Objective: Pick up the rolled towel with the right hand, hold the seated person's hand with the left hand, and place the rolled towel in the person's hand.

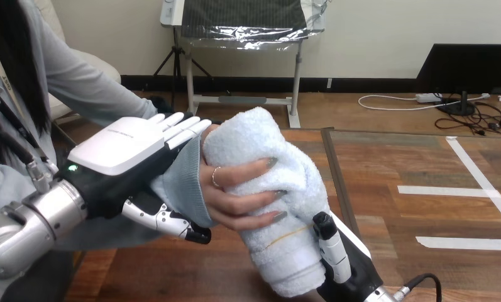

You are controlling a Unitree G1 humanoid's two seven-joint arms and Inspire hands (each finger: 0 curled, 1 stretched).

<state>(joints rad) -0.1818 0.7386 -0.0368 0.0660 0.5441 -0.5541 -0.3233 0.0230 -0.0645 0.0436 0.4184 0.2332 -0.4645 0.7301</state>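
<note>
At the left of the frame the left hand [119, 151] reaches in, white shell uppermost. Its fingers [183, 126] lie straight along the far side of the person's grey sleeve [185, 182] and its thumb [169, 221] stretches beneath the wrist. The wrist sits between them, and the hand is spread rather than curled.

At the centre, the person's hand [235, 195] wraps round the middle of the rolled towel [260, 148]. The towel is pale, raised above the table [386, 163], and tilted with its top toward the upper left.

At the lower centre-right, the right hand [354, 272] comes up from the bottom edge against the towel's lower end. Much of it is hidden behind the roll. One black-and-white finger [330, 246] rises flush against the towel's side, but the hand is open, not gripping the towel.

White tape strips [449, 190] lie on the table at the right.
</note>
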